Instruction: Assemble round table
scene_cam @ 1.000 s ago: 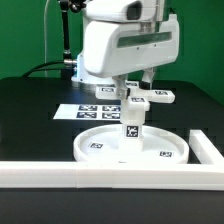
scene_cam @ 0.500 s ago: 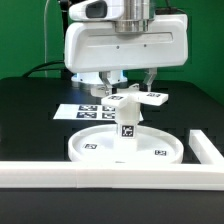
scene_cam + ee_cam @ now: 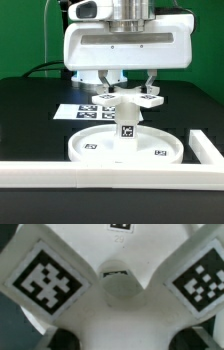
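we see the round disc [image 3: 125, 148] lying flat on the black table [image 3: 30, 110], its rim up like a shallow tray, just behind the long white border wall [image 3: 100, 172] and in front of the marker board [image 3: 90, 111]. standing upright in the middle of the disc is the cylinder leg [image 3: 127, 128], with a black-and-white square tag on its side. two more small tags sit on the disc floor, one toward the exterior view's left, one toward its right (none carries writing we can read). on top of the leg rests the cross-shaped base piece [image 3: 128, 98], its arms reaching out to both sides, tags on them. the gripper [image 3: 128, 82] hangs directly over it, fingers down either side of the cross's centre; they are clamped on it. in the wrist view the cross-shaped base piece [image 3: 115, 297] fills the frame, two large tags on its arms.
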Tool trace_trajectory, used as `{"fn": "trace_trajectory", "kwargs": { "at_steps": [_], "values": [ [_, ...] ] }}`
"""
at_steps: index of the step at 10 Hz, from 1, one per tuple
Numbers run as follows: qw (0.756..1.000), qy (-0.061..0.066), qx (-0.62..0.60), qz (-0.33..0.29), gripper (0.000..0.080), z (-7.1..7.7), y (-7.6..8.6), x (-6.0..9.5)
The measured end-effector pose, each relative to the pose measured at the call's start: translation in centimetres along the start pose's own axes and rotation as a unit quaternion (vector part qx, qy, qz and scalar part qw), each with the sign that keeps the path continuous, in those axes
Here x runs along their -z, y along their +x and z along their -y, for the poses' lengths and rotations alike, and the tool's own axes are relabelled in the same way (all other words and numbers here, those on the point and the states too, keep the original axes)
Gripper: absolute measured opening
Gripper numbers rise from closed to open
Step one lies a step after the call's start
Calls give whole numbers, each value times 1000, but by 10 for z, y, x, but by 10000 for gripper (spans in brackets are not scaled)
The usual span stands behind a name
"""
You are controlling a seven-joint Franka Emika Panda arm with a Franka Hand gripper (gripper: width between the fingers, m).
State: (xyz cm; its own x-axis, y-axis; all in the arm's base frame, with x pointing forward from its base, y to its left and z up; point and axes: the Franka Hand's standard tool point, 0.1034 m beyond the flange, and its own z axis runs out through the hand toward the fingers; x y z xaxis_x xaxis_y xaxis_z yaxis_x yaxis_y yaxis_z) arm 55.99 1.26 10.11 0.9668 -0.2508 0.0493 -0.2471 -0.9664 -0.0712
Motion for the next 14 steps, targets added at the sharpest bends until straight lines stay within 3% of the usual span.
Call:
{"fn": "trace_trajectory", "kwargs": {
  "at_steps": [4, 9, 13, 14],
  "values": [
    [980, 8, -195, -20, 443, 1, 1, 0],
    [949, 13, -316, -19, 443, 2, 2, 1],
    [884, 24, -466, -17, 443, 5, 1, 0],
    [855, 29, -518, -15, 443, 7, 0, 0]
  ]
}}
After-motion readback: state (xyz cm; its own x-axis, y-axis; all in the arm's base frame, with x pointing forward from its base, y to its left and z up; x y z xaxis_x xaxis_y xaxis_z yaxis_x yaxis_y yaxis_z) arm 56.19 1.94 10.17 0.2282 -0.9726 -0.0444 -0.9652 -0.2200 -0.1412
